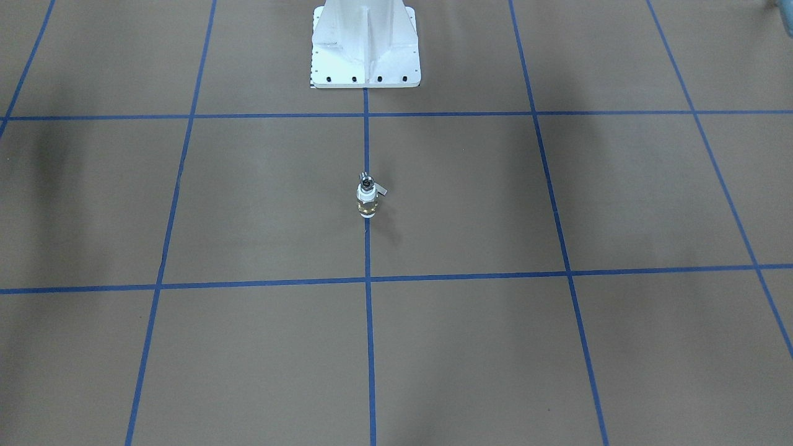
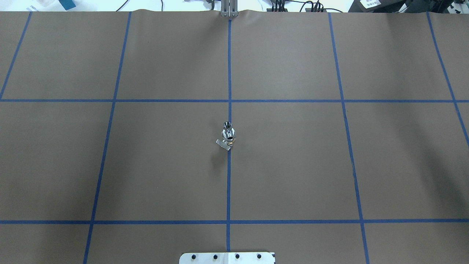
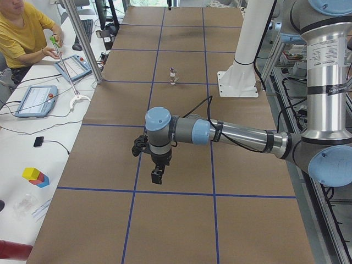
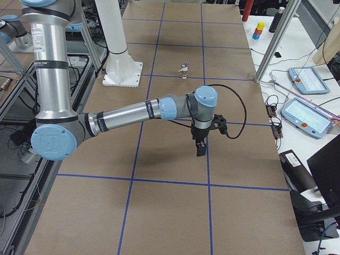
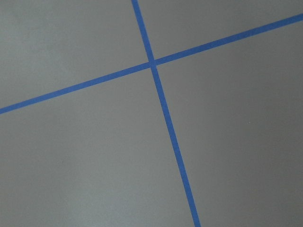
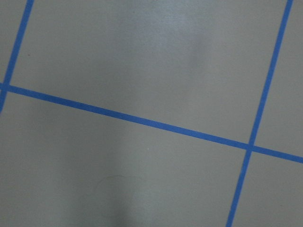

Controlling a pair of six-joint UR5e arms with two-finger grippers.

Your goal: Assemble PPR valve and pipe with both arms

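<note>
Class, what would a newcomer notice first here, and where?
The PPR valve stands alone on the centre blue tape line of the brown table, with the silver pipe on its top. In the side views the left arm and the right arm stretch out over the table, apart from it.

the left arm (image 3: 242,136) is standing its upper link upright, bending at the elbow and stretching its forearm out level. its wrist is pointing the left gripper (image 3: 158,175) straight down; whether the fingers (image 3: 157,178) are parted is not showing from this side. the right arm (image 4: 127,114) is holding the mirror pose, forearm reaching out level, with the right gripper (image 4: 200,149) hanging downward, its spread likewise unclear.
</note>
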